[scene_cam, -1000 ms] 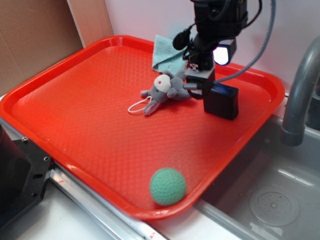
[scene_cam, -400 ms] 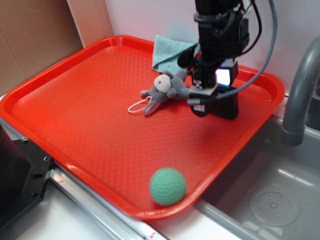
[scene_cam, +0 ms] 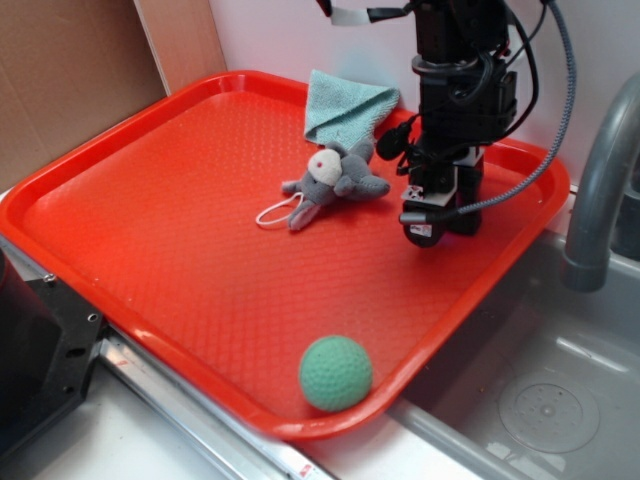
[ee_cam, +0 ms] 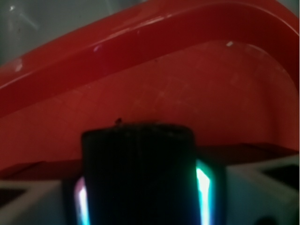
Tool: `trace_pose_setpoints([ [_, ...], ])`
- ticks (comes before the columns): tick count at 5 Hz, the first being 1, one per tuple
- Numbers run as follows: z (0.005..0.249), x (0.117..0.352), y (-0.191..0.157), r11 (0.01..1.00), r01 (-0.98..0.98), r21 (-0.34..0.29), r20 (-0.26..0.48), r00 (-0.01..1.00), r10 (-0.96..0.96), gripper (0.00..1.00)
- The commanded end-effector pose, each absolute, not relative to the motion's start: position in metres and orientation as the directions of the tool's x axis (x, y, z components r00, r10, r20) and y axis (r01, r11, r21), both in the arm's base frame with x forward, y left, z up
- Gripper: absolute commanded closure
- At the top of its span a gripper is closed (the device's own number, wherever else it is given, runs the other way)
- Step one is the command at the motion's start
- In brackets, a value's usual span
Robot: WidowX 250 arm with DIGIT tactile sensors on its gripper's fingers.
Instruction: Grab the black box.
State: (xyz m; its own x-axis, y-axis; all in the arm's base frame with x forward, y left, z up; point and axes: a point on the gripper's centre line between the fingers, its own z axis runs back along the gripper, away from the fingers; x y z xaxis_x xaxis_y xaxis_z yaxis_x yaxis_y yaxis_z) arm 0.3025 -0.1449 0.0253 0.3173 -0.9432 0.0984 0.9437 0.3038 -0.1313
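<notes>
red tray (scene_cam: pixel 150 250) | plush mouse (scene_cam: pixel 335 180) | teal cloth (scene_cam: pixel 345 103) | green ball (scene_cam: pixel 336 373) | faucet (scene_cam: pixel 598 180)

The exterior view is evenly and brightly lit, sharp, with soft glare along the red tray (scene_cam: pixel 120 150) rim and faint shadows beneath objects. The wrist view is dim and blurred; the black box (ee_cam: pixel 138 173) is edged by coloured glow.

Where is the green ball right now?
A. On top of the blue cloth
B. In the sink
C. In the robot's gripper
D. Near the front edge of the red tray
D: the green ball sits alone by the front rim of the red tray, far from the gripper working over the black box.
</notes>
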Motion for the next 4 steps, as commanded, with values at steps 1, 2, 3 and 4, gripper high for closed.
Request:
trace_pose_setpoints([
  [1,0.119,0.291,-0.123,0.559,0.823,0.103,0.058,0.556,-0.829,1.0],
  [2,0.168,0.258,-0.076,0.747,0.649,0.145,0.133,0.735,-0.665,1.0],
  [3,0.208,0.213,-0.033,0.888,0.423,0.182,0.294,0.838,-0.459,1.0],
  [4,0.242,0.197,-0.024,0.971,0.19,0.143,0.303,0.926,-0.225,1.0],
])
